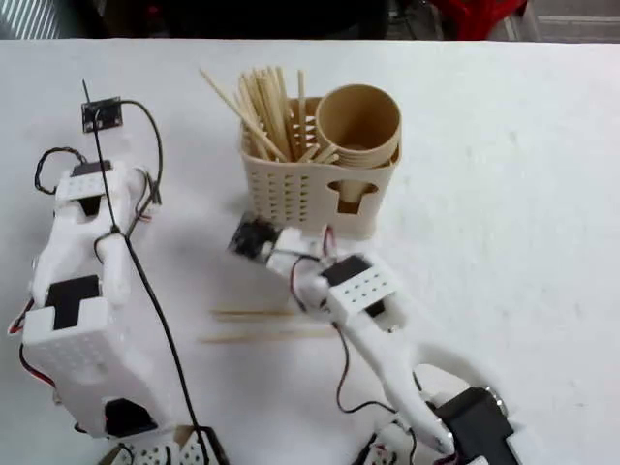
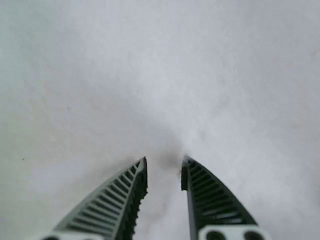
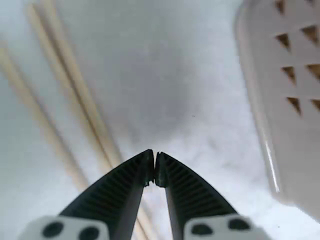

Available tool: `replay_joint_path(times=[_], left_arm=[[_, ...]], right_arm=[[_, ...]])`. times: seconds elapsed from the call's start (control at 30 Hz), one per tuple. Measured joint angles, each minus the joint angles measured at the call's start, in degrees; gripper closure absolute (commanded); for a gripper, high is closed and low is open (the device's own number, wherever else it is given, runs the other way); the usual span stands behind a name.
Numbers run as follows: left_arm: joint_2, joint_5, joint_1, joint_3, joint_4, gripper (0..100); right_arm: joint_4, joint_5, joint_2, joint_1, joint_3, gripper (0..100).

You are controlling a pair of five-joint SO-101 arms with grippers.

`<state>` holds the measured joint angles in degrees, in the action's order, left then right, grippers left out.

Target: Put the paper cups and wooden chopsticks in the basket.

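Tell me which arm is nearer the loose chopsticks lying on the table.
Right. The right arm lies over the chopsticks' ends, jaws down between them and the basket. The left arm stands far off at the table's left.

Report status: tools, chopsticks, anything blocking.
Left tool open over table. Right tool shut, empty, beside basket. Loose wooden chopsticks on table; paper cups already in basket. No obstruction seen.

My left gripper points down, fingers slightly parted; my right gripper has its tips pressed together, empty
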<state>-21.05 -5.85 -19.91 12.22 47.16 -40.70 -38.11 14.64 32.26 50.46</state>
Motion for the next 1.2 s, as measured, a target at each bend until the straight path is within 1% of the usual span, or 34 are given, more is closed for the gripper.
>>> replay_joint_path(times=[0.07, 0.17, 0.27, 0.4, 0.7, 0.9, 1.2], left_arm=[[0.0, 0.0, 0.0, 0.0, 0.0, 87], [0.0, 0.0, 0.0, 0.0, 0.0, 87], [0.0, 0.0, 0.0, 0.0, 0.0, 87], [0.0, 0.0, 0.0, 0.0, 0.0, 87], [0.0, 0.0, 0.0, 0.0, 0.0, 87], [0.0, 0.0, 0.0, 0.0, 0.0, 87], [0.0, 0.0, 0.0, 0.0, 0.0, 87]], right_arm=[[0.0, 0.1, -0.2, -0.1, -0.1, 96.4], [0.0, -0.3, -0.5, 0.4, -0.1, 90.2], [-0.1, -2.1, -0.5, 4.0, 1.3, 86.8], [-0.1, -2.9, -0.5, 7.8, 2.3, 86.8], [-0.1, -2.9, -0.5, 7.4, 2.3, 86.6], [0.4, -8.0, -0.4, 7.5, 4.4, 86.5], [0.4, -8.8, -0.4, 7.4, 4.4, 86.4]])
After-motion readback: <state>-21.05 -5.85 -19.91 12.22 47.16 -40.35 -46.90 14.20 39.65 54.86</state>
